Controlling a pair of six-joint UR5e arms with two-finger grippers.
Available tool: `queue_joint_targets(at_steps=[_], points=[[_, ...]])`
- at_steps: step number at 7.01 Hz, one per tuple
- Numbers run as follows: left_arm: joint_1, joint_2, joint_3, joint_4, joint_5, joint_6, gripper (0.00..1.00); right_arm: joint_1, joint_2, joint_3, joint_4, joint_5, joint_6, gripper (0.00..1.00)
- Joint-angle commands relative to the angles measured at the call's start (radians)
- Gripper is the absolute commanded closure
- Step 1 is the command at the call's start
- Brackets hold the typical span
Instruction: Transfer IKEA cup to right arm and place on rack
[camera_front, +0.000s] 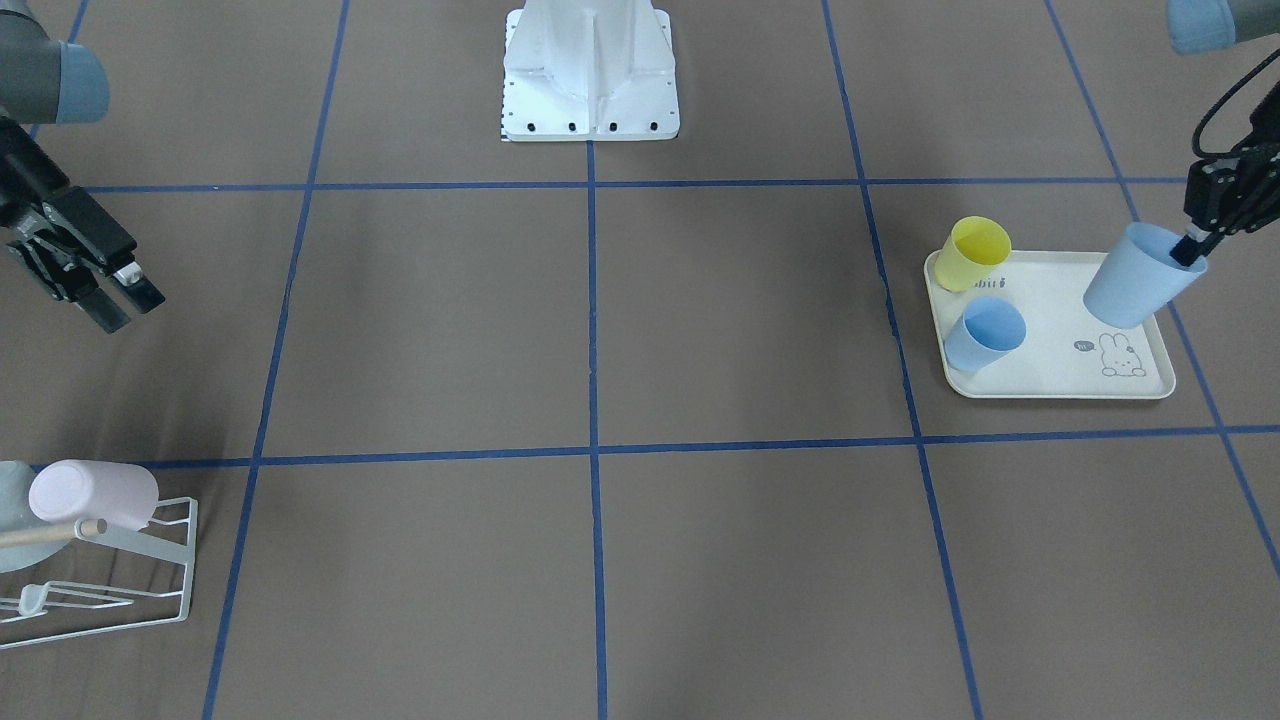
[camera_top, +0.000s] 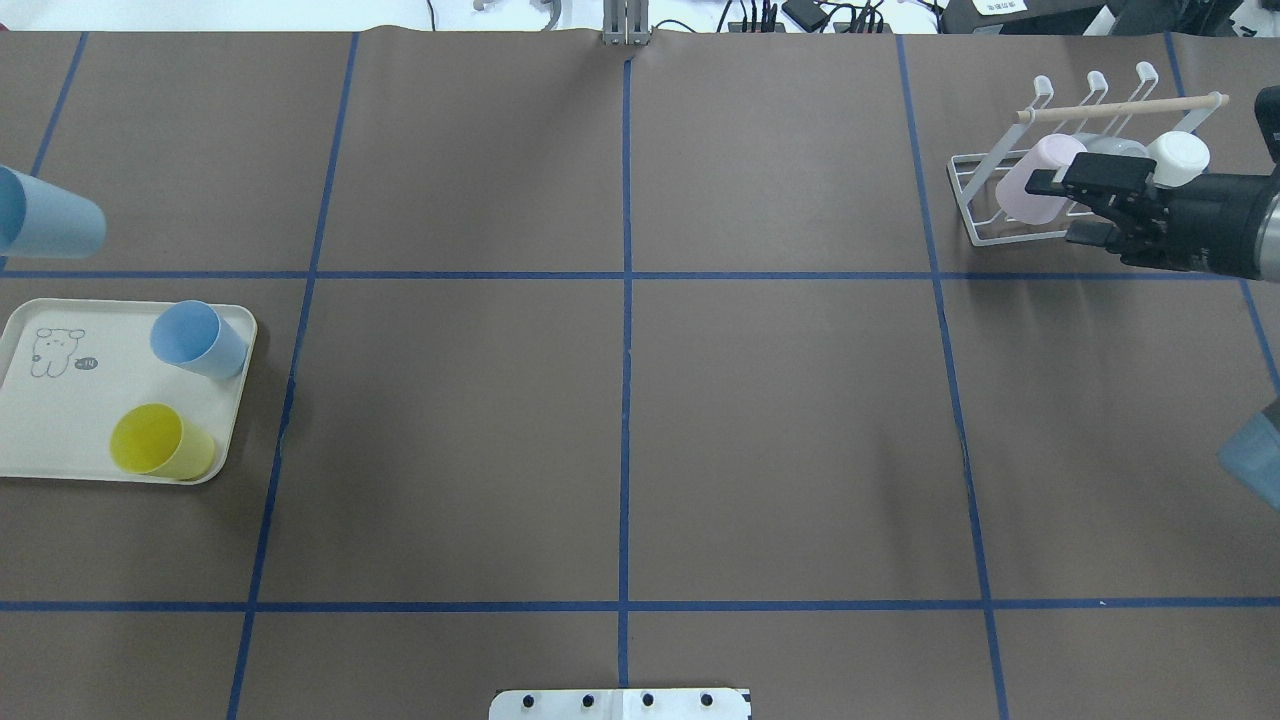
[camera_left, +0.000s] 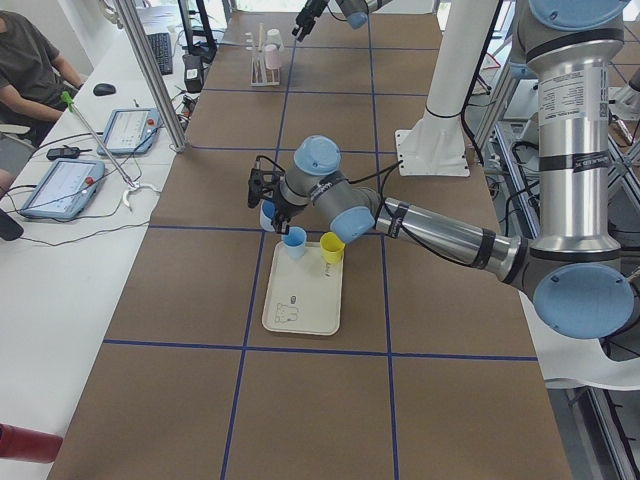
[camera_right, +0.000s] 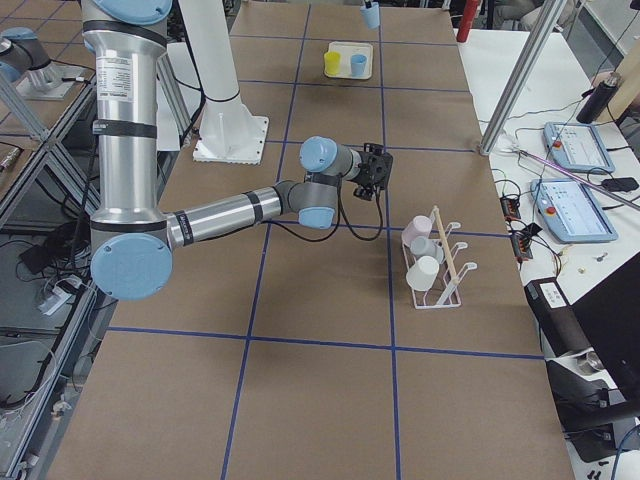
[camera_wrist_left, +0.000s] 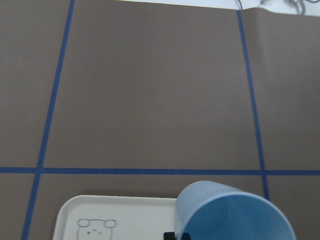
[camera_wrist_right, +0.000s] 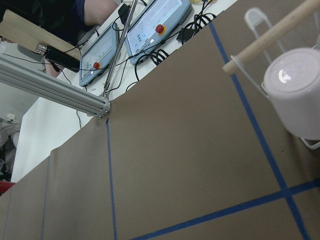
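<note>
A light-blue IKEA cup (camera_front: 1138, 278) hangs tilted above the far corner of the cream rabbit tray (camera_front: 1060, 375). My left gripper (camera_front: 1192, 250) is shut on its rim, one finger inside the mouth. The same cup (camera_top: 52, 226) shows at the left edge of the overhead view, and its open mouth (camera_wrist_left: 235, 216) fills the left wrist view's bottom. My right gripper (camera_top: 1068, 210) is open and holds nothing, hovering just in front of the white wire rack (camera_top: 985, 222). The rack (camera_front: 165, 560) carries a pink cup (camera_top: 1040, 178), a pale grey one and a white cup (camera_top: 1178, 156).
On the tray stand a yellow cup (camera_top: 160, 442) and a second blue cup (camera_top: 196, 340). The robot's white base (camera_front: 590, 70) is at the table's middle edge. Operators' tablets (camera_left: 85, 160) and a seated person are on the side bench.
</note>
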Motion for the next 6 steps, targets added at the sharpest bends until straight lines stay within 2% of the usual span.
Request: queue_joint_targets(at_steps=[1,2,3,4,5,6], points=[[0.131,-0.16,0.008,-0.161,-0.061,-0.394,1.0,-0.06,0.076,0.009,0.0,0.004,0.247,0.0],[0.22,-0.28,0.042,-0.241,-0.041,-0.614,1.0,-0.085,0.108,0.029,0.002,0.004,0.334,0.0],[0.31,-0.355,0.075,-0.315,0.014,-0.734,1.0,-0.094,0.145,0.047,0.003,0.002,0.444,0.0],[0.396,-0.412,0.124,-0.439,0.128,-0.857,1.0,-0.113,0.174,0.061,0.003,0.001,0.515,0.0],[0.45,-0.473,0.21,-0.621,0.239,-0.981,1.0,-0.125,0.215,0.064,0.003,0.001,0.6,0.0],[0.489,-0.533,0.294,-0.773,0.311,-1.106,1.0,-0.142,0.255,0.063,0.003,-0.001,0.721,0.0]])
